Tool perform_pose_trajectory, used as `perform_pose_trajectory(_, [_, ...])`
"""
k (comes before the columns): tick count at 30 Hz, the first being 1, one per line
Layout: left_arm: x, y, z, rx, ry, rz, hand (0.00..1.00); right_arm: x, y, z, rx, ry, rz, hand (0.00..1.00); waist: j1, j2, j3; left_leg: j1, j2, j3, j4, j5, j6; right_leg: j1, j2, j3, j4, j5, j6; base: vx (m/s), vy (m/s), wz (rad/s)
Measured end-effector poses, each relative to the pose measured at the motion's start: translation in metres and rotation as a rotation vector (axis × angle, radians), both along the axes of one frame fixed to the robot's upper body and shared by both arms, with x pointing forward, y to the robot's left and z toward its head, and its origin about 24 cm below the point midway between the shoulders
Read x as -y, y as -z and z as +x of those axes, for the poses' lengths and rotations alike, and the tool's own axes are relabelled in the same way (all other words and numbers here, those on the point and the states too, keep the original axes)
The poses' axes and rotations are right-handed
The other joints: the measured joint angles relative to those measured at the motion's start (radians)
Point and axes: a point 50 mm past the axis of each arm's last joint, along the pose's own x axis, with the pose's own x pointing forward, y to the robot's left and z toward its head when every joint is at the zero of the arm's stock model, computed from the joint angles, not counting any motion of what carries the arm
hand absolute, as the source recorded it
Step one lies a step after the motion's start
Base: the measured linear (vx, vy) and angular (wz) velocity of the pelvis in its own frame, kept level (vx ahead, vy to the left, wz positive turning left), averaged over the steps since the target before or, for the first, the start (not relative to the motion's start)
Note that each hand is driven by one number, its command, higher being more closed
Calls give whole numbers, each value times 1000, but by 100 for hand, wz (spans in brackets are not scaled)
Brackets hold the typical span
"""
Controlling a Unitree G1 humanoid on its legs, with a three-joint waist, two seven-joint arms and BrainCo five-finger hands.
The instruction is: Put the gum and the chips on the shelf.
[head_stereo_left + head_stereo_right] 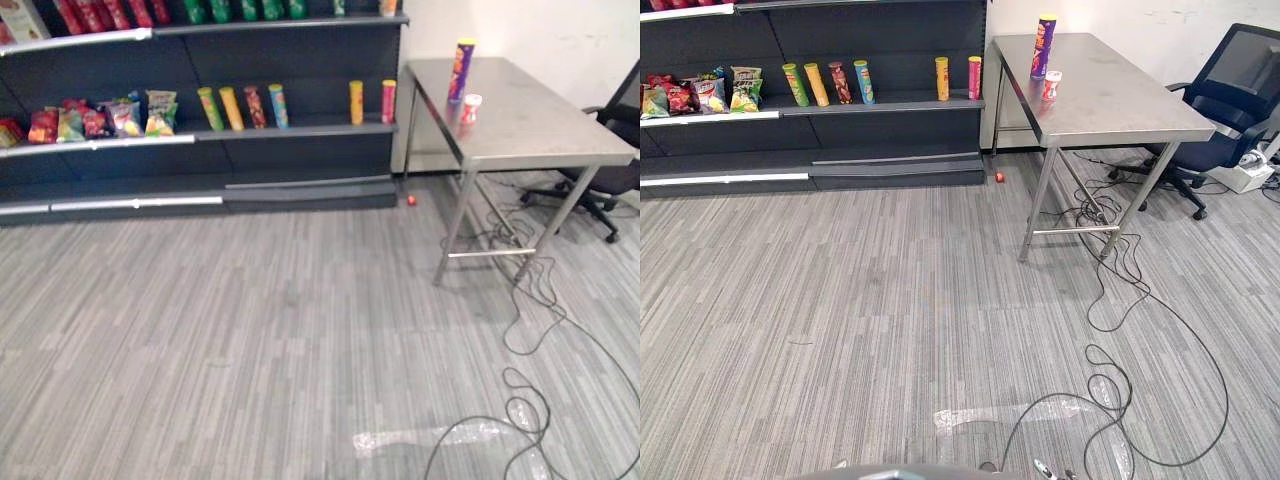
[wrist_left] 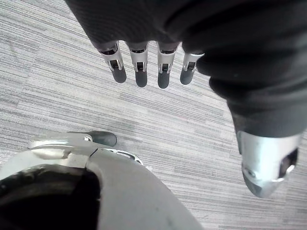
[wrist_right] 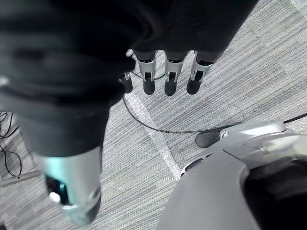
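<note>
A tall purple chips can (image 1: pixel 461 70) stands on the steel table (image 1: pixel 540 125) at the right. Just in front of it sits a small white and red gum tub (image 1: pixel 471 108), also seen as gum tub (image 1: pixel 1051 84) beside the chips can (image 1: pixel 1043 46). The dark shelf (image 1: pixel 300 131) runs along the back wall left of the table. My left hand (image 2: pixel 144 67) hangs over the grey floor with straight fingers and holds nothing. My right hand (image 3: pixel 168 72) hangs the same way, fingers straight and empty.
Several chips cans (image 1: pixel 240 107) and snack bags (image 1: pixel 100 120) line the middle shelf. A black office chair (image 1: pixel 1230 100) stands right of the table. A small red object (image 1: pixel 411 200) lies on the floor by the shelf's base. A strip of clear tape (image 1: pixel 430 437) is stuck to the floor.
</note>
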Motion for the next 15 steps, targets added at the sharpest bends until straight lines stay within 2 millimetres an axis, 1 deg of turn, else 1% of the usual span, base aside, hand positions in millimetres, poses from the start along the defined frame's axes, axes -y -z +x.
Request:
perform_pose_trajectory(1, [0, 0, 0, 0, 0, 0, 0, 0, 0, 0, 0, 2, 0, 0, 0, 0, 0, 0, 0, 0, 0, 0, 0, 0, 0, 0, -2, 4, -6, 39, -9, -1])
perform_pose_trajectory(4, [0, 0, 0, 0, 0, -1, 0, 0, 0, 0, 1, 8, 2, 0, 0, 6, -4, 0, 0, 1, 5, 0, 0, 1, 1, -2, -4, 10, -10, 58, -10, 0])
perform_pose_trajectory(5, [0, 0, 0, 0, 0, -1, 0, 0, 0, -1, -1, 11, 3, 0, 0, 3, -2, 1, 0, 1, 5, -1, 0, 2, 1, -5, -4, 10, -10, 52, -16, 2])
perform_pose_trajectory(7, [0, 0, 0, 0, 0, -1, 0, -1, 1, -1, -7, 15, 5, 0, 0, 5, -4, 1, -1, 1, 5, -1, 0, 3, 1, -7, -7, 10, -10, 0, 0, 0])
perform_pose_trajectory(9, [0, 0, 0, 1, 1, 0, 0, -1, 1, -1, -10, 24, 3, 0, 0, 5, -4, 1, -1, 0, 5, -1, 0, 6, 1, -9, -8, 10, -10, -14, -13, 2])
perform_pose_trajectory(10, [-1, 0, 1, 2, 1, 2, 0, -1, 1, -1, -15, 31, -6, 0, 0, -3, 2, 2, -1, -2, 5, 0, -1, 7, 1, -12, -8, 10, -9, -37, -27, 6])
perform_pose_trajectory(12, [-1, 0, 3, 5, 10, 4, 0, 0, 1, 2, -16, 39, -17, 0, -2, 3, 6, 4, 1, -4, 5, 0, 0, 7, 0, -17, 1, 9, -9, -51, -19, 3])
perform_pose_trajectory(13, [1, -1, 9, 16, 29, 7, 0, 2, 0, 10, -1, 33, -27, 0, -1, 4, 24, -4, 7, -2, 7, 2, 0, -22, 1, -18, 51, -4, -10, -88, -17, -7])
perform_pose_trajectory(14, [0, -1, 14, 25, 40, 11, 0, 2, -1, 20, 21, 23, -31, 0, -1, 14, 40, -7, 10, -1, 18, 3, 0, -53, -4, -18, 108, -24, -11, -190, -30, -11])
perform_pose_trajectory(15, [-4, -3, 24, 48, 44, 31, 0, 0, -4, 37, 66, -13, -36, 0, -3, -4, 72, -43, 7, 0, 42, 2, -1, -109, -18, -18, 186, -58, -21, -188, -39, -1])
